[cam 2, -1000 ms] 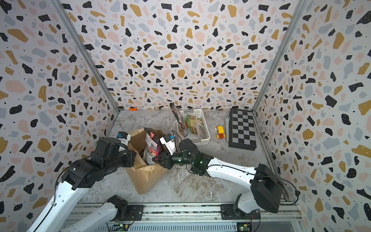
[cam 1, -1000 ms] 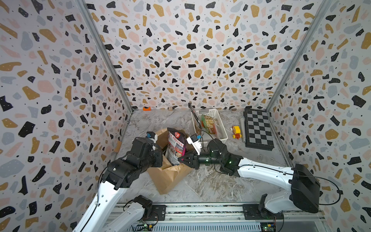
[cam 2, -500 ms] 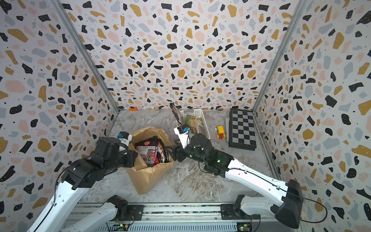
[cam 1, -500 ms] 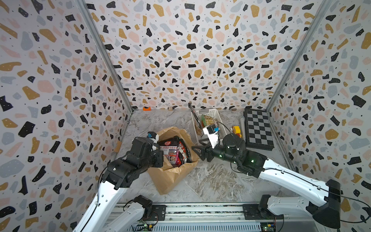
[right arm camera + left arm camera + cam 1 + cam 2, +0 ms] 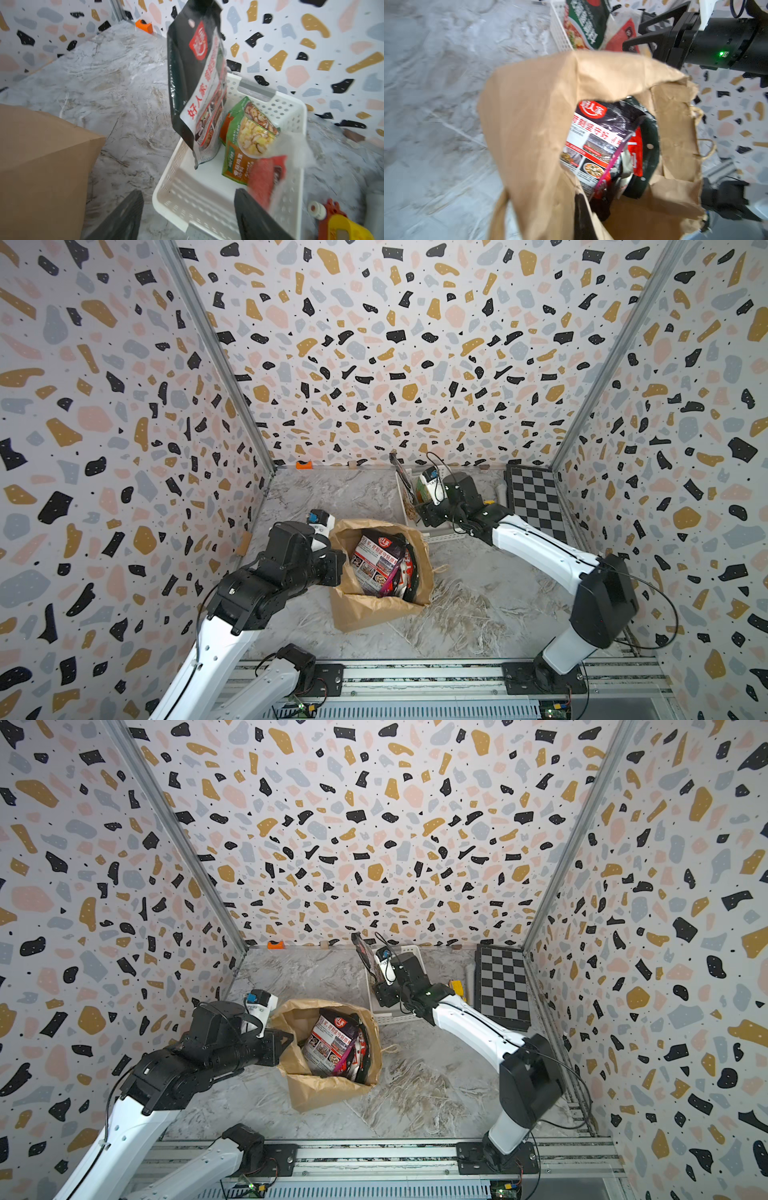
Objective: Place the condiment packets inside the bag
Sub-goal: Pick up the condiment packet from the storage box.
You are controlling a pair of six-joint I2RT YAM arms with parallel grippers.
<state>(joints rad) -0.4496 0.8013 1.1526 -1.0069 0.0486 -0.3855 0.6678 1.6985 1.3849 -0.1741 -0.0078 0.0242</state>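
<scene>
The condiment packets (image 5: 378, 566) are split: some already lie inside the bag (image 5: 374, 610) at the middle of the surface (image 5: 332, 497). Three more wait in the white basket (image 5: 166, 187) beyond it: a black-red packet (image 5: 195, 83) standing on end, long axis upright, against the wall on the bag's side, with a green packet (image 5: 245, 141) and a cream-red one (image 5: 268, 176) slumped beside it. Our right pincer (image 5: 188, 192), released and empty, hovers over the basket's near end facing them, so it is the nearer arm, while our left pincer (image 5: 286, 1041) is clenched, we judge, on the bag's rim.
</scene>
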